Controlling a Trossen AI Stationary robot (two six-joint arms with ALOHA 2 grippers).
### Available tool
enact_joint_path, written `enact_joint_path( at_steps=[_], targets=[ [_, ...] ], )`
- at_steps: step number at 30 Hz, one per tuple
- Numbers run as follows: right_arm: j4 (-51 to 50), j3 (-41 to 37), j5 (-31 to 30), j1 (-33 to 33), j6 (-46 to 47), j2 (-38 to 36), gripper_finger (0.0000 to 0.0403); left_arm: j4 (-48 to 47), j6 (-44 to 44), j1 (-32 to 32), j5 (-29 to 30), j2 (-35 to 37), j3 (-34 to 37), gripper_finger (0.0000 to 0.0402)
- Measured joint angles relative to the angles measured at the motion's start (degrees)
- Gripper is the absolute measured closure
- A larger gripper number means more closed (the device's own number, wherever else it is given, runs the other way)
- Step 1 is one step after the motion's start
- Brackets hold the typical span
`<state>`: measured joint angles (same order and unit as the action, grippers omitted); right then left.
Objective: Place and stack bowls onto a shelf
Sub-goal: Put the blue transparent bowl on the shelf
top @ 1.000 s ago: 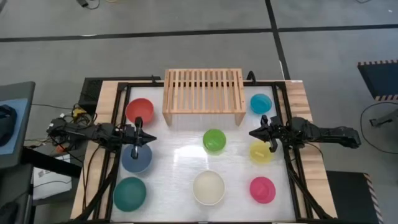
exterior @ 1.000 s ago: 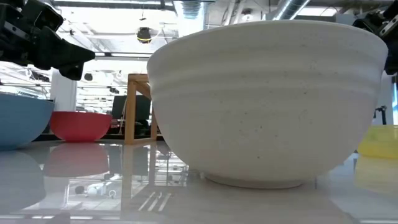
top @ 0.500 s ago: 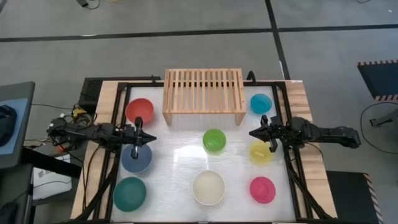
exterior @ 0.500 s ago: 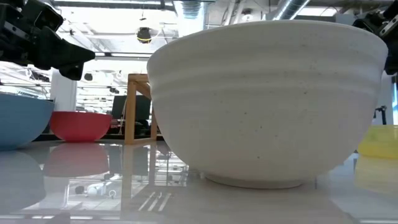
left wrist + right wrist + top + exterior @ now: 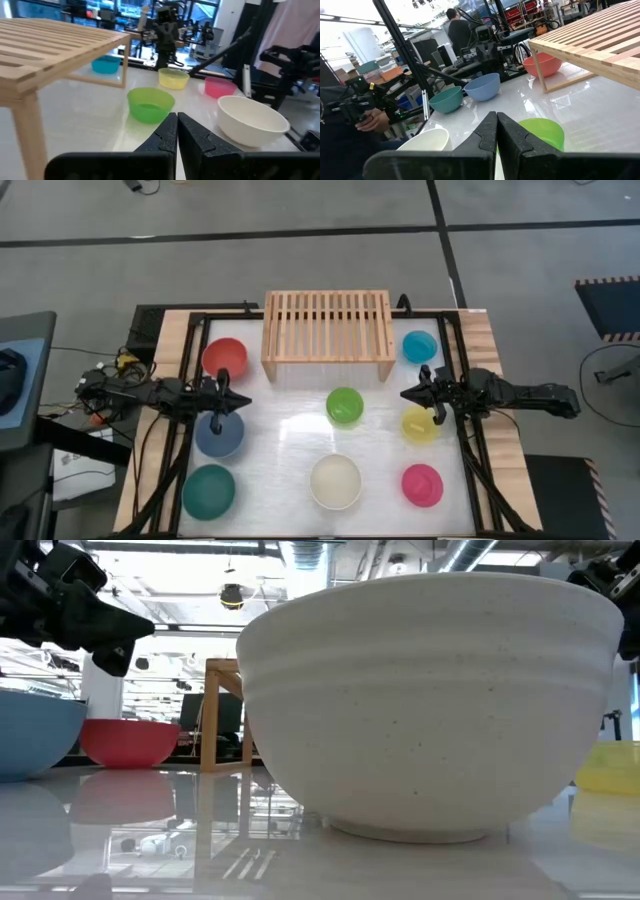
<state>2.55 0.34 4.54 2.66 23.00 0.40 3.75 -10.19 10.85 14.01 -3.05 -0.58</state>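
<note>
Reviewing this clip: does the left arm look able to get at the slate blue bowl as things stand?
Probably yes. The left gripper, fingers shut, hovers by the far rim of the slate blue bowl, which sits open and apart from the red bowl and teal bowl. It would need to open first.

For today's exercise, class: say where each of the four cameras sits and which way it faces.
High: overhead, straight down on shelf, bowls, both arms.
Low: table height, behind cream bowl, facing the room; left arm at upper left.
Left wrist: across the table past shut fingers to green bowl.
Right wrist: opposite way, past shut fingers.
Both wrist views share the green bowl and the shelf.
</note>
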Motion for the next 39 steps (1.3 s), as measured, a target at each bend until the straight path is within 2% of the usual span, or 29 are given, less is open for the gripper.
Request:
enact_joint_path(
  at_steps=[3, 6, 10, 17, 26, 33, 39],
  targets=[
    [0.0, 0.0, 0.0, 0.0, 0.0, 0.0, 0.0368, -0.1, 0.6, 0.0, 2.4, 0.0, 0.0, 0.0401],
    [0.0, 0.0, 0.0, 0.0, 0.0, 0.0, 0.0368, 0.1, 4.7, 0.0, 5.2, 0.0, 0.0, 0.0401],
    [0.0, 0.0, 0.0, 0.0, 0.0, 0.0, 0.0368, 0.2, 9.8, 0.0, 5.6, -0.3, 0.0, 0.0401],
    [0.0, 0.0, 0.0, 0.0, 0.0, 0.0, 0.0368, 2.9, 12.5, 0.0, 14.1, -0.3, 0.0, 0.0401],
    [0.0, 0.0, 0.0, 0.0, 0.0, 0.0, 0.0368, 4.3, 4.5, 0.0, 13.9, -0.3, 0.0, 0.0401],
    [0.1, 0.0, 0.0, 0.0, 0.0, 0.0, 0.0368, 2.8, -0.6, 0.4, 7.0, -0.3, 0.0, 0.0401],
    [0.3, 0.0, -0.1, 0.1, -0.8, 0.0, 0.0368, 2.9, 2.0, 2.9, 13.6, -0.3, 0.0, 0.0401]
  ],
)
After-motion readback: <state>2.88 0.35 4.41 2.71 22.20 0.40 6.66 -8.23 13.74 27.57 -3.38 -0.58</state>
